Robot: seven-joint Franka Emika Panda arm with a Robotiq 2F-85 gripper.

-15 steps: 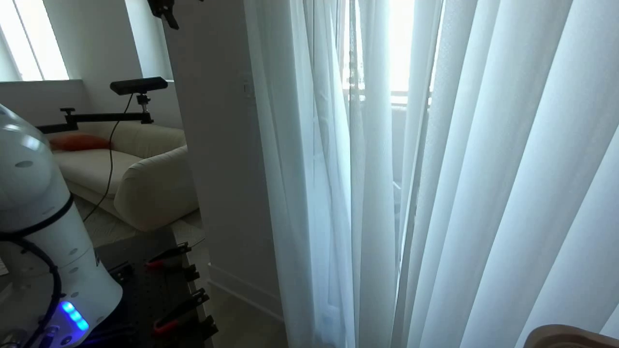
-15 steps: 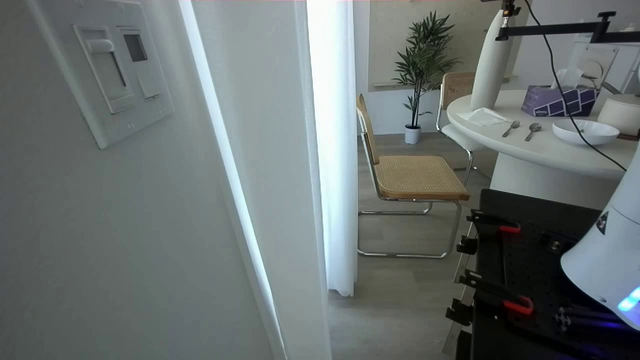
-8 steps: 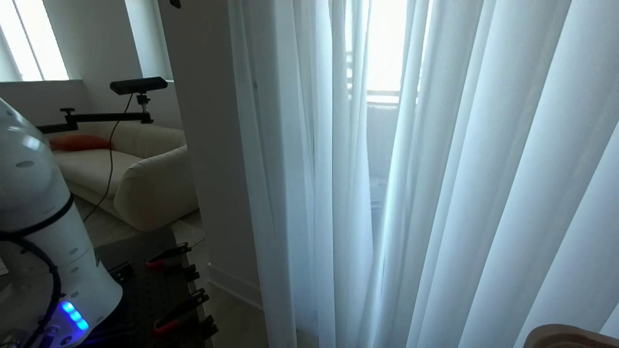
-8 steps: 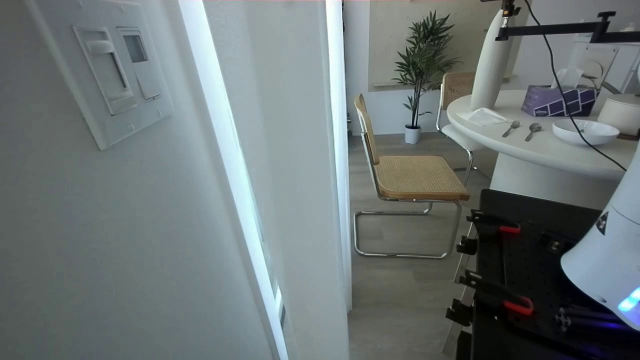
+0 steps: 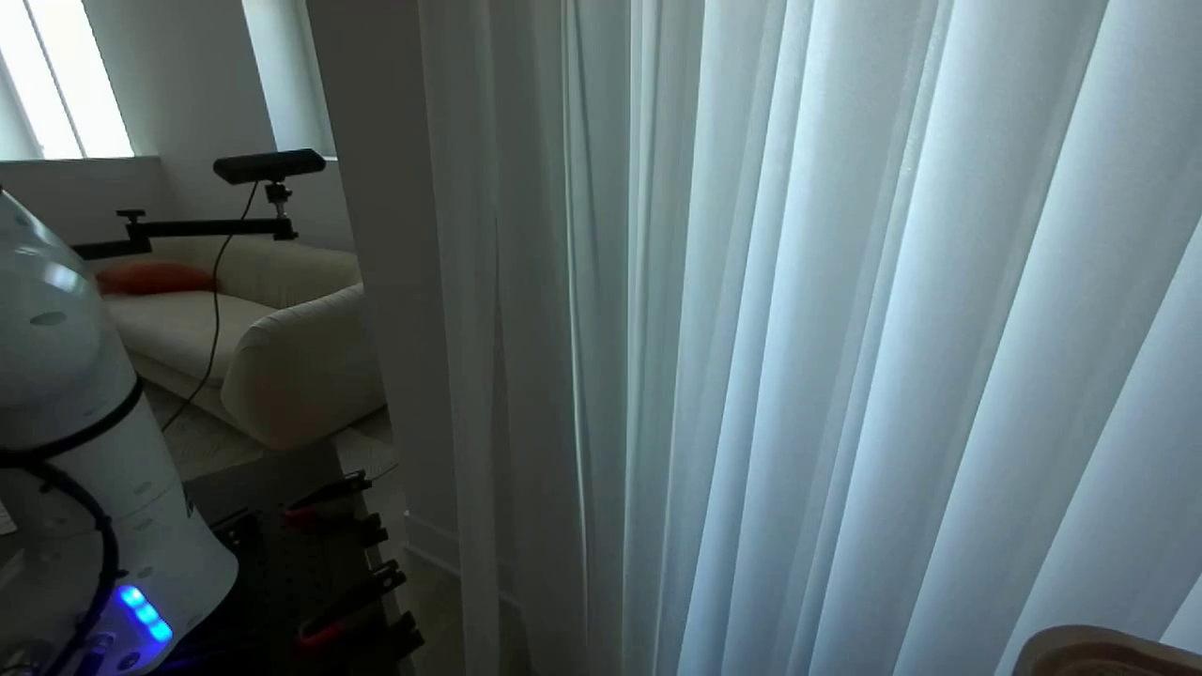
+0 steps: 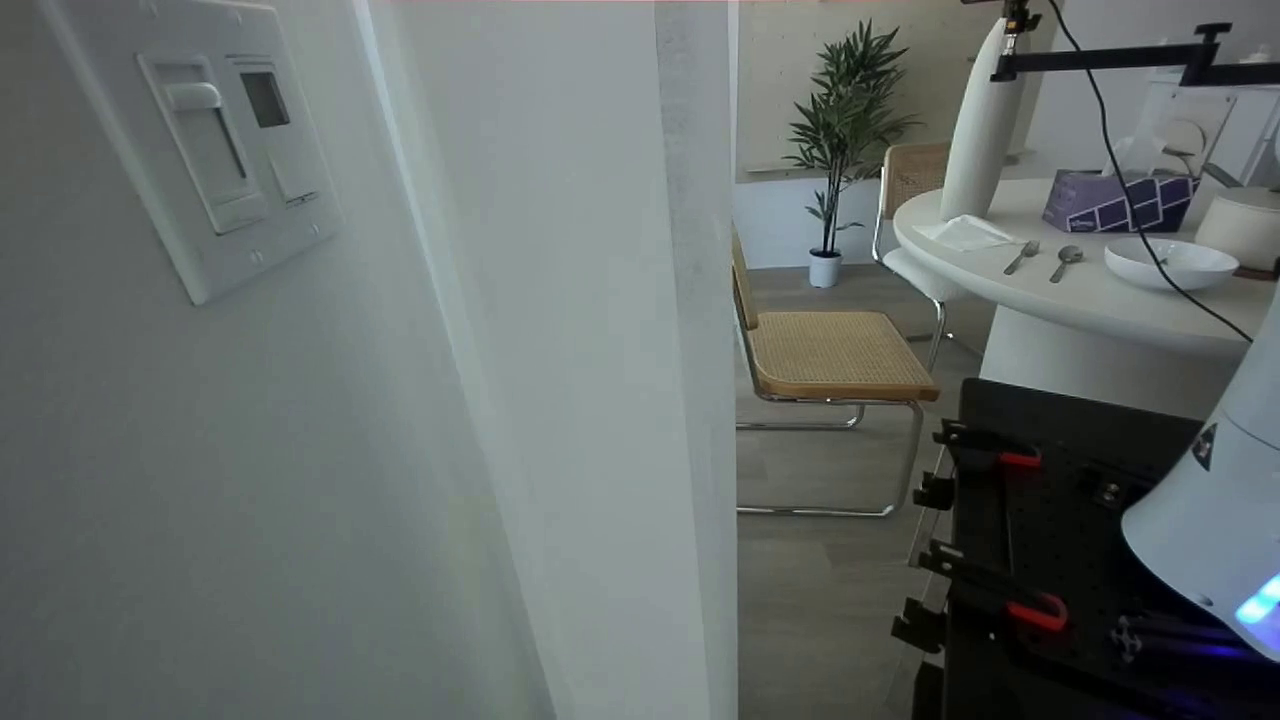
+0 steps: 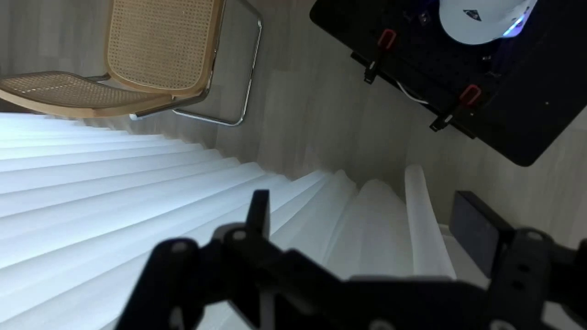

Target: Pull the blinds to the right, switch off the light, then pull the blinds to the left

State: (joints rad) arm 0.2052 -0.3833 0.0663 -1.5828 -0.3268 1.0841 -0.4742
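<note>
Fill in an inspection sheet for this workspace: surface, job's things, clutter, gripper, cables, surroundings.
Surface: black platform bears the robot base.
Job's things: white curtain hangs in vertical pleats; switch plate visible in an exterior view; whether the light is on cannot be told.
Clutter: black-and-red clamps at the platform's edge.
Gripper: open, jaws apart; contact with the curtain unclear.
Cables: black cable trails from the camera.
Surroundings: sofa, cane chair, potted plant, white table with fork, spoon and bowl.
</note>
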